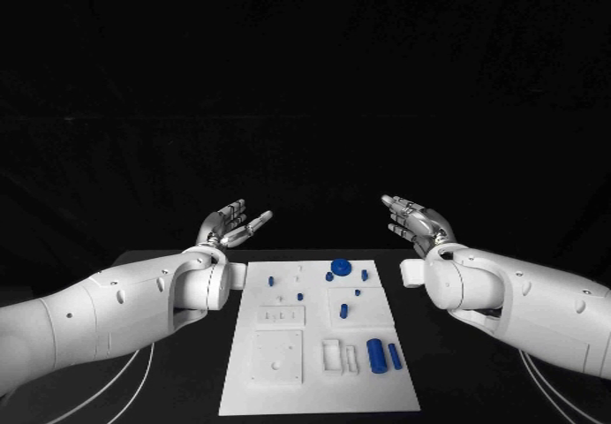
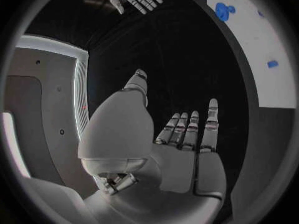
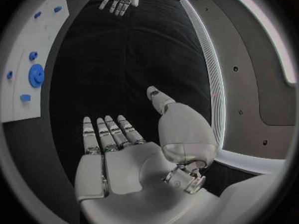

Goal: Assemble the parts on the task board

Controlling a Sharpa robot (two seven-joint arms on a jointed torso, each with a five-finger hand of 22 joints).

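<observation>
The white task board (image 1: 287, 389) lies lengthwise in the middle of the black table. On it are small blue parts: a round disc (image 1: 342, 266) near the far end, several little pegs, and two long cylinders (image 1: 377, 355) near the front right. My left hand (image 1: 234, 224) hovers above the table left of the board's far end, fingers spread, holding nothing. My right hand (image 1: 415, 221) hovers right of the far end, also spread and empty. The left wrist view shows my open left hand (image 2: 181, 149), the right wrist view my open right hand (image 3: 124, 154).
White raised blocks and recesses (image 1: 279, 356) occupy the board's near half. White cables (image 1: 127, 380) trail over the table at both sides beneath my arms. The board (image 2: 274, 59) and the blue disc (image 3: 36, 75) appear at the rims of the wrist views.
</observation>
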